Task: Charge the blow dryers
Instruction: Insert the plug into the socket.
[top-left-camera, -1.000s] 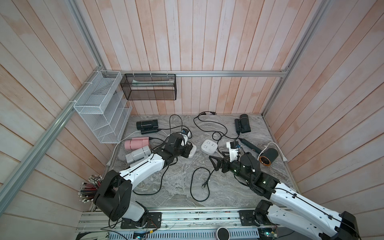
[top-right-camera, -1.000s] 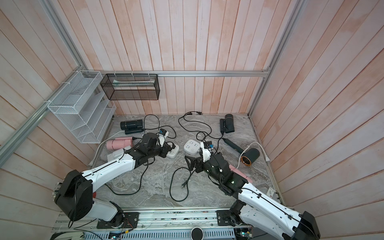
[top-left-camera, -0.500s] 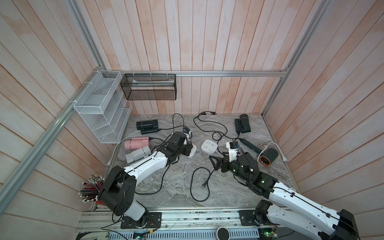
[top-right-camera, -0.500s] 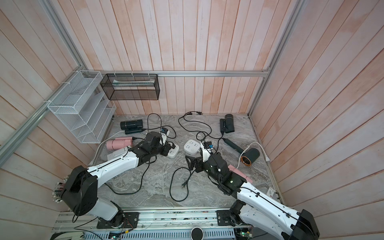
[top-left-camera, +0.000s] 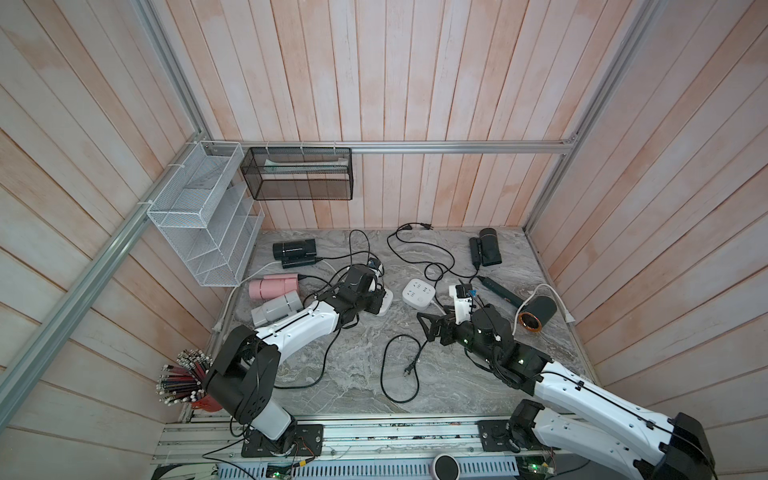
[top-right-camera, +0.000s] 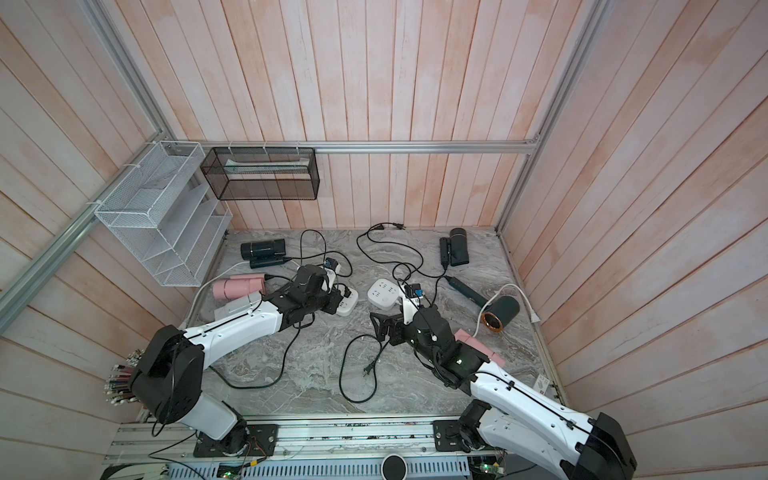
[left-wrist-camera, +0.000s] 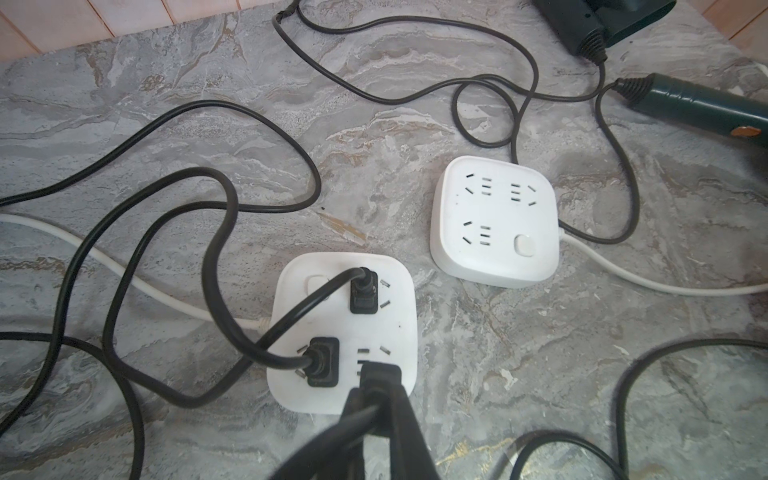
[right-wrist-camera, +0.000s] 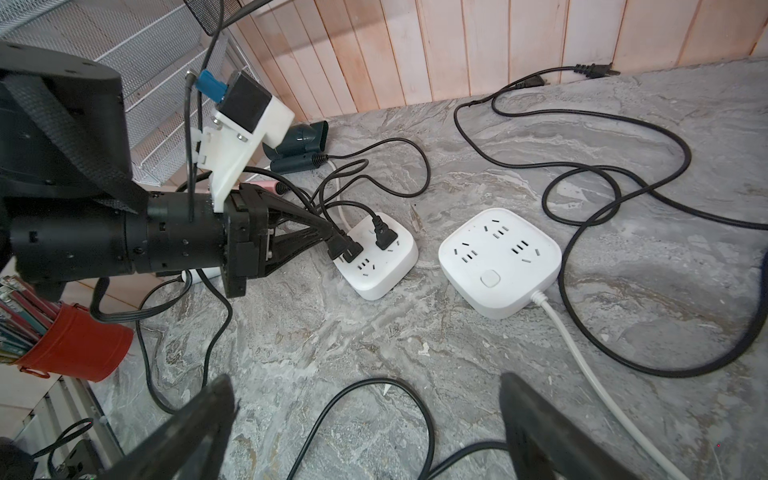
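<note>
My left gripper (left-wrist-camera: 379, 388) is shut on a black plug (left-wrist-camera: 380, 372) pressed against a socket of the left power strip (left-wrist-camera: 399, 299), which holds two other black plugs. In both top views that gripper (top-left-camera: 376, 302) sits over this strip (top-right-camera: 349, 305). My right gripper (right-wrist-camera: 365, 415) is open and empty, hovering over a loop of black cord (right-wrist-camera: 399, 386). The blow dryers lie around: black (top-left-camera: 294, 251), pink (top-left-camera: 273, 286) and grey (top-left-camera: 277, 311) at left, black (top-left-camera: 486, 246) at back right, a dark one with an orange ring (top-left-camera: 537, 312) at right.
A second white power strip (top-left-camera: 419, 293) lies between my arms with bare sockets. Loose plugs lie mid-floor (top-left-camera: 408, 370) and at the back wall (top-left-camera: 424, 226). A white wire rack (top-left-camera: 208, 216) and a black mesh basket (top-left-camera: 297, 174) hang at back left. A red pencil cup (right-wrist-camera: 72, 345) stands near my left base.
My left gripper has edged a little toward the left power strip with the plug still in it. The right arm has barely moved.
</note>
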